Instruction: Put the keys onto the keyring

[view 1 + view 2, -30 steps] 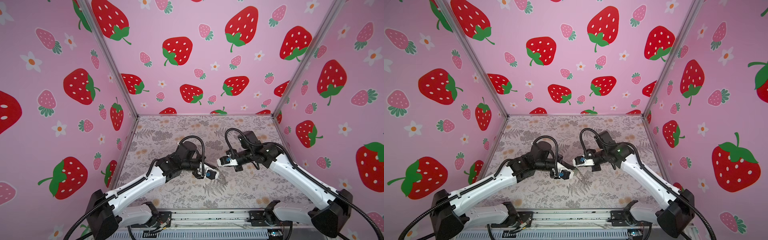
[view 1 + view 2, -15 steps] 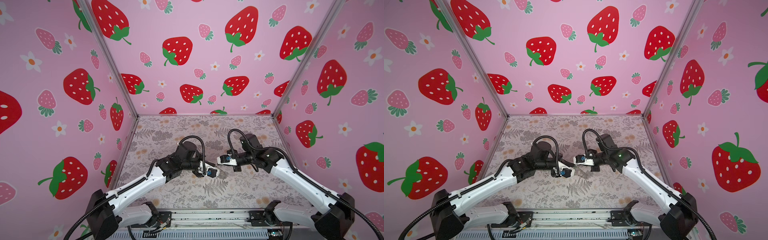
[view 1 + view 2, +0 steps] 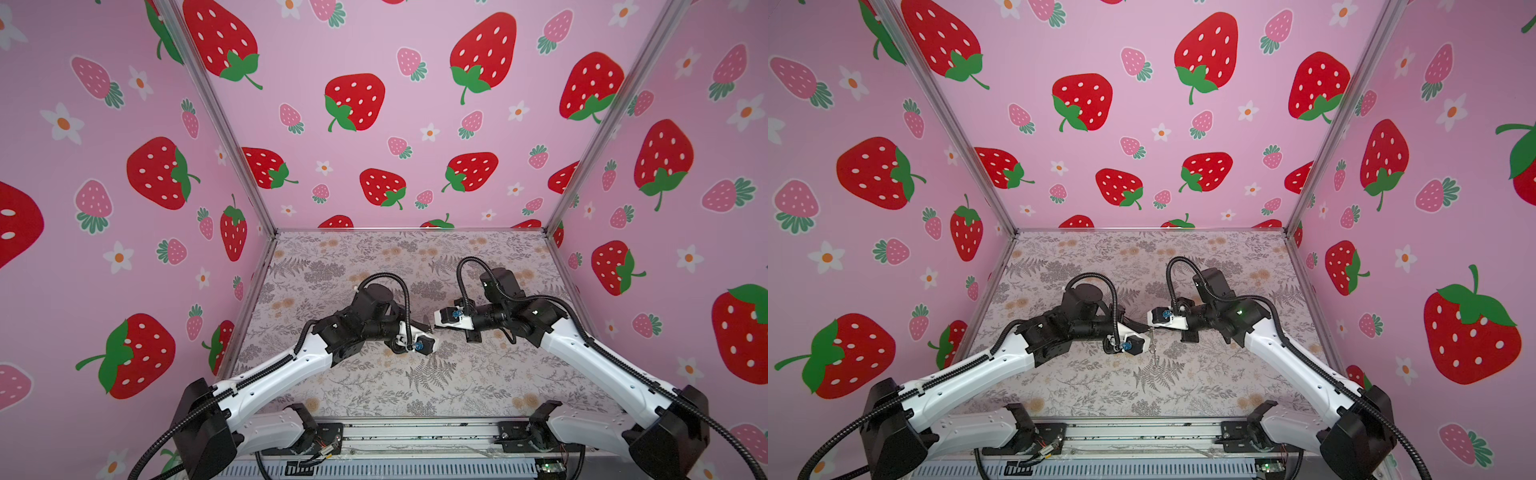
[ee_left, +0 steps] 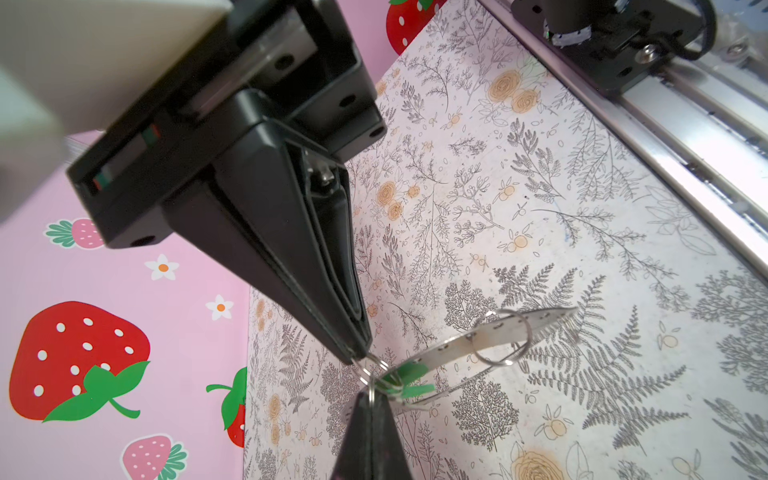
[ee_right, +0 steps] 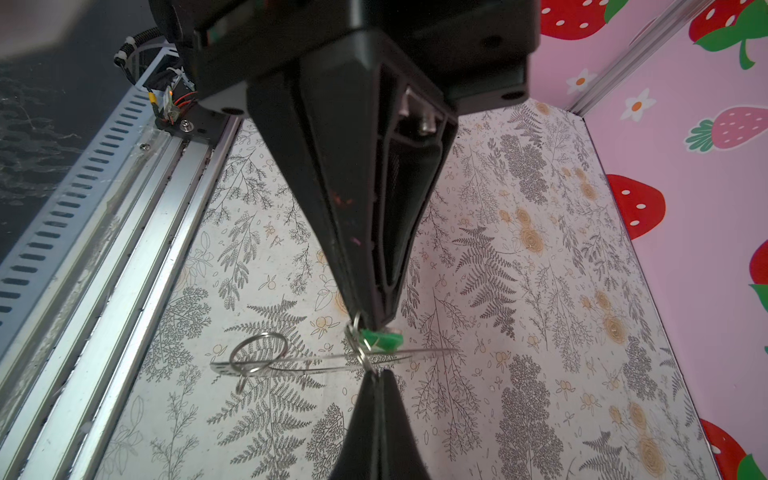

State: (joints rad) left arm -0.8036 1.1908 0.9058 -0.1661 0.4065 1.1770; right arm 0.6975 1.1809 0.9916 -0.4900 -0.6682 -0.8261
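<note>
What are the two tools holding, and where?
The left tool and right tool each pinch the small wire loop at the edge of the keyring, beside the green key tag.

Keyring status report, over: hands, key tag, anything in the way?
Left hand shut on small wire loop; right hand shut on wire loop too, beside green key tag, tip to tip. Keyring aloft at their tips. Nothing blocking.

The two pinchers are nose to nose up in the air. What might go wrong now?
1. The keyring hangs above the table from one small wire loop in the left gripper; a slip may drop it.
2. The right gripper, pinching the wire loop too, nearly touches the left; they may bump.
</note>
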